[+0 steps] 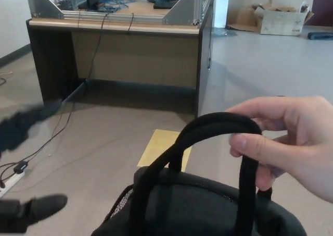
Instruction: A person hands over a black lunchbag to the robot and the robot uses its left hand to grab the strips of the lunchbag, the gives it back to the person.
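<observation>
A person's hand comes in from the right and holds up the black lunchbag by its looped straps in the lower middle of the head view. My left hand rises at the left edge, blurred, with one finger high near the desk and another low near the bottom edge. Its fingers are spread apart and hold nothing. It stands well left of the straps, not touching them. My right hand does not show.
A dark desk with metal framing and cables stands ahead. A yellow sheet lies on the floor behind the bag. A power strip with cords lies at the left. A cardboard box sits far right.
</observation>
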